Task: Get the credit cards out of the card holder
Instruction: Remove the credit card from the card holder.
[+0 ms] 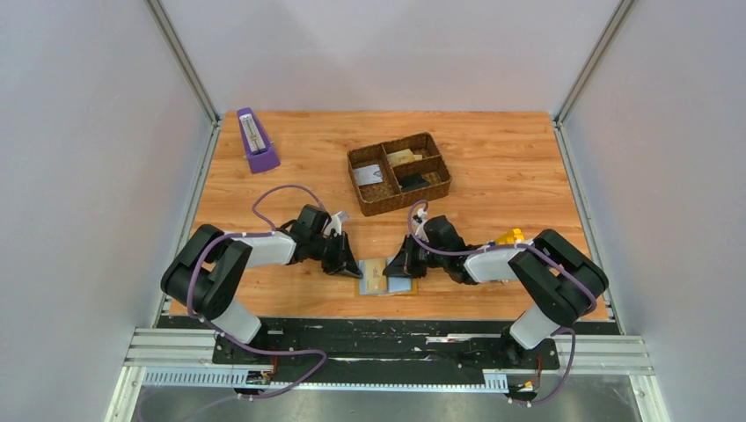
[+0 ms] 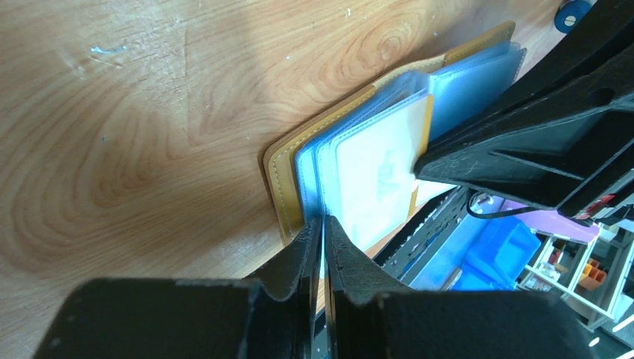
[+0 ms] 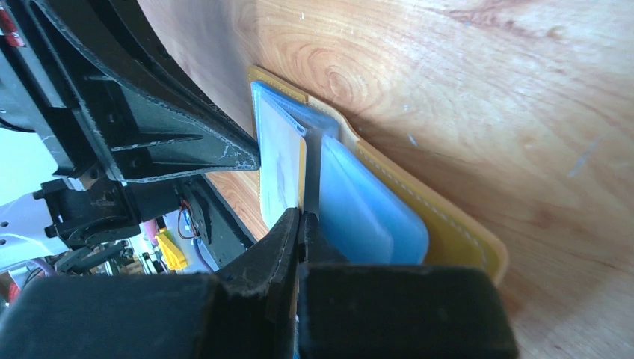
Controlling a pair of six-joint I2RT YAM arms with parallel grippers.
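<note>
The card holder (image 1: 385, 277) lies open near the table's front edge, mustard-yellow outside (image 2: 282, 179) with light blue sleeves (image 3: 359, 209). A pale credit card (image 2: 377, 176) with a yellow edge sits in the top clear sleeve (image 3: 279, 168). My left gripper (image 2: 323, 224) comes in from the left (image 1: 347, 264) and is shut on the edge of a clear sleeve. From the right (image 1: 406, 262), my right gripper (image 3: 303, 218) is shut, its tips at the card's near edge. I cannot tell whether it pinches the card.
A brown woven compartment tray (image 1: 400, 173) stands behind the card holder with flat card-like pieces in its compartments. A purple metronome (image 1: 256, 141) is at the back left. A small yellow object (image 1: 510, 236) lies by the right arm.
</note>
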